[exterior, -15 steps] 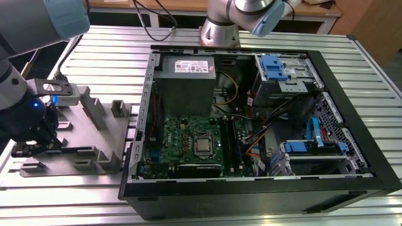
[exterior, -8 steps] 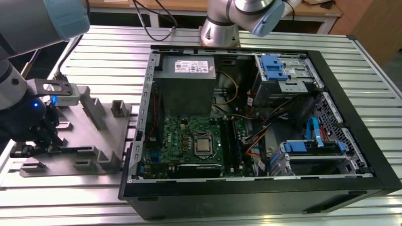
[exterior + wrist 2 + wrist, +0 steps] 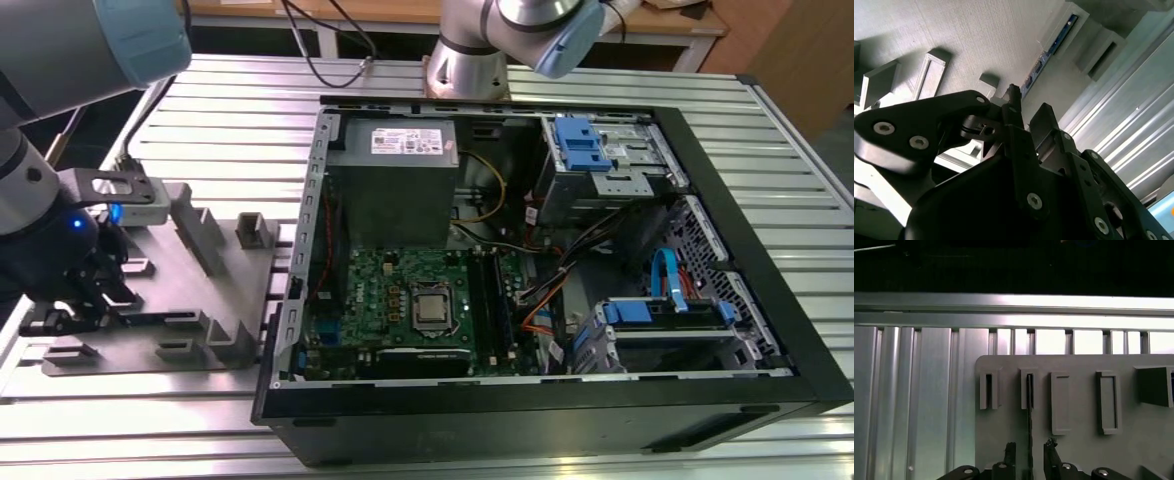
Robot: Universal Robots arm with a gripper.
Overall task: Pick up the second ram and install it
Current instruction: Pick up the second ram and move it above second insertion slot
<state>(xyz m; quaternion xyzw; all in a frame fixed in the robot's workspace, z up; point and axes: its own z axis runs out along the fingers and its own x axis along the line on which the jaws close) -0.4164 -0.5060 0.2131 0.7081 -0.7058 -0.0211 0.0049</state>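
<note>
One ram (image 3: 1029,405) stands on edge in a grey fixture (image 3: 1079,450) slot, presumably so the open fingers (image 3: 1010,455), straddling it ungripped, can close on its faces.

second ram (image 3: 1029,430), dark narrow stick, on edge, slotted in grey fixture block (image 3: 1023,390)

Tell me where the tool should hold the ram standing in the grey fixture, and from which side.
Pinch the second ram across its two flat faces, at the free upper edge, coming from above. It stands on edge in the grey fixture, both faces exposed.
</note>
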